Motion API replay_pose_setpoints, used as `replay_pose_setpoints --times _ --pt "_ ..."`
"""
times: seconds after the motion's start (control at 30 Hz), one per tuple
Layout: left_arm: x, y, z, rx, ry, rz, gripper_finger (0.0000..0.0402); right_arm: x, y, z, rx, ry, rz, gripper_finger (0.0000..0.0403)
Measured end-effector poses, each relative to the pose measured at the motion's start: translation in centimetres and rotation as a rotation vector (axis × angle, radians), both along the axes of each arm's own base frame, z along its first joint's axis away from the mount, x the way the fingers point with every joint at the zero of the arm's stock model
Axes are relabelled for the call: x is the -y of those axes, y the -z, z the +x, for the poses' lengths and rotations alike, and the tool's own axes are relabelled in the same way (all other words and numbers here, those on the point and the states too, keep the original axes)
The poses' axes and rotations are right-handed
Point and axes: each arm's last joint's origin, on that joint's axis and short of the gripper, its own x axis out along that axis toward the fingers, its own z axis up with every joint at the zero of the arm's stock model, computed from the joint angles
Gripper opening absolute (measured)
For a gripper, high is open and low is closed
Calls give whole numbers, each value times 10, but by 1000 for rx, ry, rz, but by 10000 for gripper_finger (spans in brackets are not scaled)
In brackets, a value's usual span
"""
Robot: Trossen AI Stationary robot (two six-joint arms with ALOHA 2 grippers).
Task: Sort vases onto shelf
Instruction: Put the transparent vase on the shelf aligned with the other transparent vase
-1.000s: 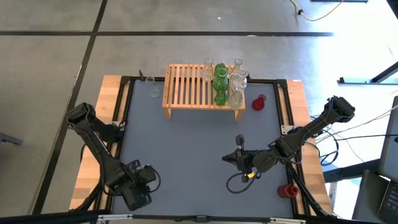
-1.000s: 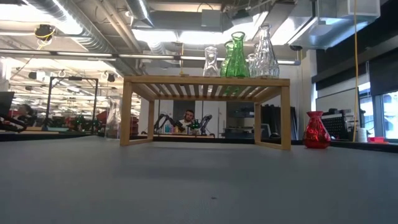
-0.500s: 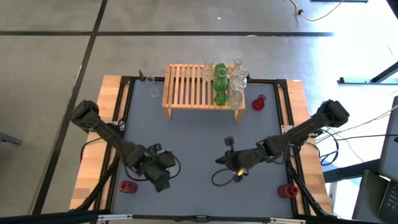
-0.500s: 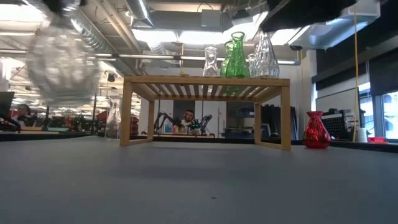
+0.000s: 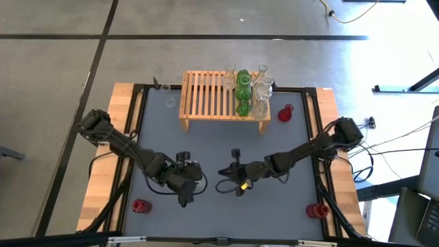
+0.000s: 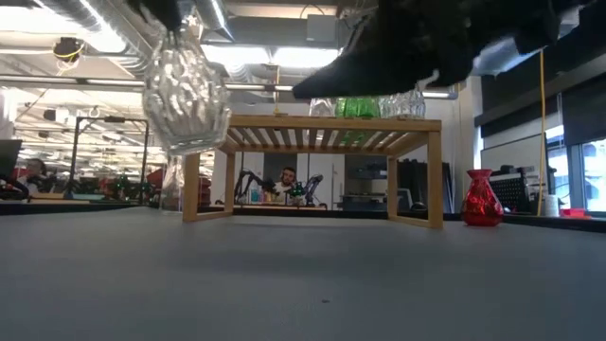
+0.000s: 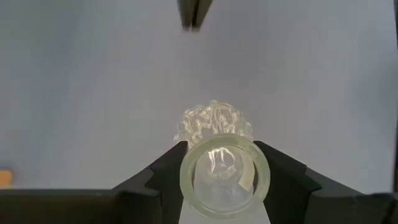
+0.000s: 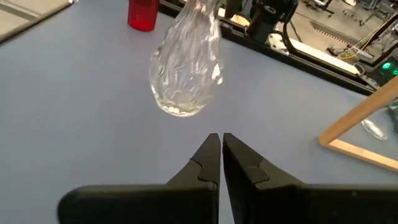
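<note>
The light-wood shelf (image 5: 209, 96) stands at the far middle, with green and clear vases (image 5: 247, 89) crowded on its right end. A clear ribbed vase (image 6: 187, 95) hangs over the table's near middle, with my left gripper (image 5: 184, 175) shut on it. My right gripper (image 5: 221, 172) is shut and holds nothing. It hovers just right of that vase, pointing at it (image 8: 185, 68). One red vase (image 5: 285, 113) stands on the table to the right of the shelf. Another red vase (image 5: 140, 206) stands near-left, and a third (image 5: 317, 210) near-right. My left gripper pinches the clear vase's neck at the rim (image 7: 185, 177) between its two fingers (image 7: 163, 171), one on each side. The fingers slant down from the table's left side. The vase hangs mouth up below them, its round body (image 7: 214, 124) clear of the table.
One clear vase stands by the shelf's left end. The left and middle slats of the shelf (image 6: 256, 121) are bare. A black frame (image 5: 137, 116) edges the grey mat, with wooden borders outside it. People and benches show in the room beyond.
My left gripper has carried the clear vase from the near-left corner toward the table's middle, rising a little and rolling its wrist. This has uncovered the near-left red vase. My right gripper has moved toward the table's left and come down, staying shut.
</note>
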Motion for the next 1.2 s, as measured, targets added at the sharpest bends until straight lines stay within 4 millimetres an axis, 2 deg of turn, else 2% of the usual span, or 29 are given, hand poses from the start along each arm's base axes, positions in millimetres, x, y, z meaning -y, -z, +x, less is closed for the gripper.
replay_pose_setpoints --times 0.17,0.37,0.5,0.9,1.2 --pt "4 7 3 57 50 46 168 -1 14 6 3 2 1 12" --pt "3 30 2 75 89 84 168 -3 29 12 12 7 16 12" --pt "1 37 4 100 83 92 168 -4 35 15 36 14 40 12" --pt "0 33 14 228 83 132 169 7 57 24 21 31 52 12" --pt "-1 34 16 271 72 182 169 7 57 25 34 39 53 12"
